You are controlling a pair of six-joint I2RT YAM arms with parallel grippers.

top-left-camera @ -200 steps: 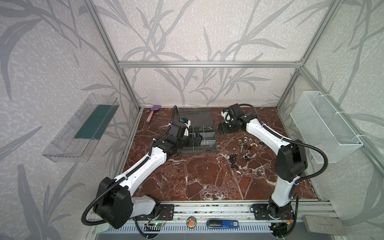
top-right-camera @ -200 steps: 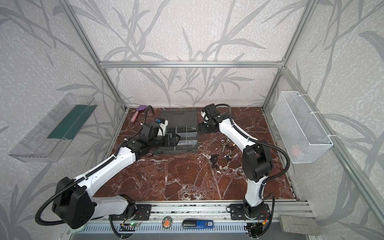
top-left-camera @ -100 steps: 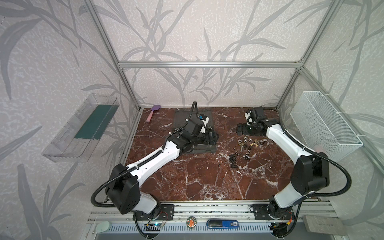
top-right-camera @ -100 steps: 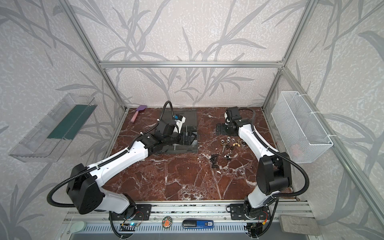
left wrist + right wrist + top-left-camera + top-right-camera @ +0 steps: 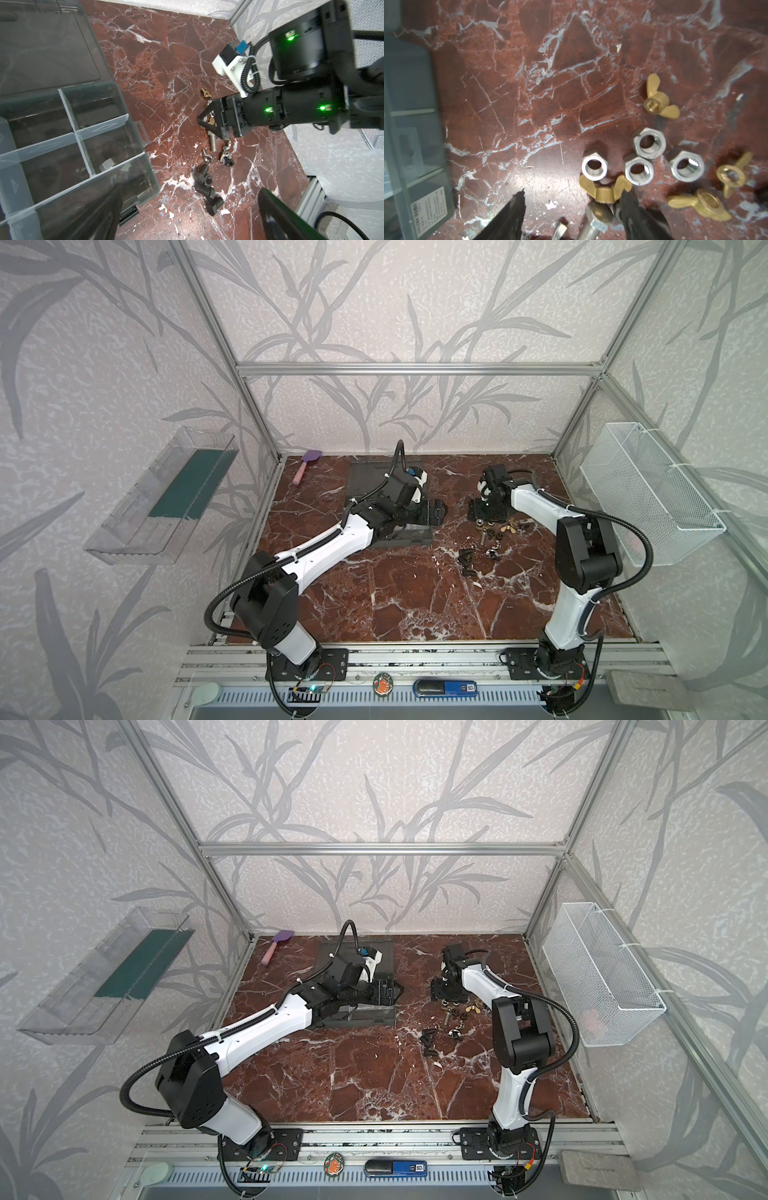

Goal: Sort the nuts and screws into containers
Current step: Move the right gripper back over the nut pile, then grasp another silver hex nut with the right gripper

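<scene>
Fig. Veined red marble table (image 5: 529, 83), bare between the grey plastic case (image 5: 47, 52) and the loose heap: silver hex nuts (image 5: 593, 166), brass wing nuts (image 5: 656, 99), black screws (image 5: 205, 187). The clear-walled compartments (image 5: 104, 128) hold one hex piece. My right gripper (image 5: 573, 199) is spread over the heap. My left gripper (image 5: 438, 511) is spread wide at the case's edge.

A purple-headed spatula (image 5: 306, 466) with a pink handle lies near the back left corner of the red marble table (image 5: 395, 593). A clear tray (image 5: 166, 497) with a green base hangs on the left wall, and a white wire basket (image 5: 648, 497) on the right.
</scene>
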